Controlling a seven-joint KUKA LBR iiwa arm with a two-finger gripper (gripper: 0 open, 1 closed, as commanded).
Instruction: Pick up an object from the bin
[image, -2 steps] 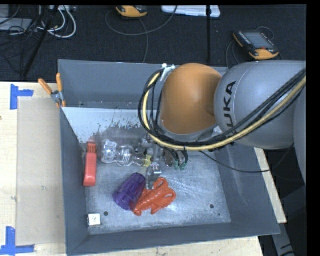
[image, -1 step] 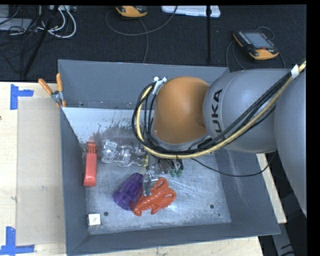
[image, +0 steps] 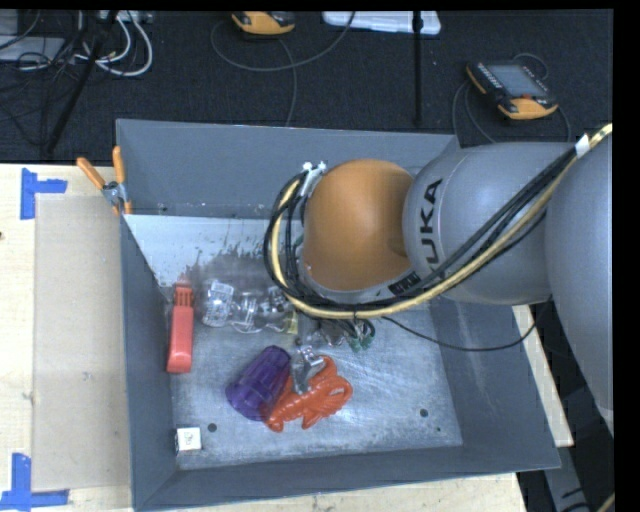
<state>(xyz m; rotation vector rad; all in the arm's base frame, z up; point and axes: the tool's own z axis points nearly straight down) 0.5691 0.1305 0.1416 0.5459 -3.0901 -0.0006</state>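
In the camera view you have the arm (image: 480, 230) reaching in from the right. Its rounded orange wrist cover (image: 355, 225) hangs over the middle of the grey metal bin (image: 146, 360) and hides part of the floor under it. The pincer (image: 304, 370) is low, near the bin floor and a little toward the front, just where a purple ribbed plastic piece (image: 257, 383) lies touching an orange-red lobed plastic piece (image: 318, 400). The wrist blocks the line of sight, so you cannot tell whether the pincer is wide or narrow, nor whether it has either piece. Those two are the likely candidates because they sit directly under the tool. Since they press against each other, judge a grasp there as liable to nudge or drag the neighbour along. The other things lie off to the side, probably too far to matter for this approach. A flat red-orange plastic bar (image: 180, 330) lies lengthwise beside the left wall. A crumpled clear plastic piece (image: 226, 304) sits just right of the bar, toward the back. A small white cube (image: 187, 437) rests alone in the front left corner.
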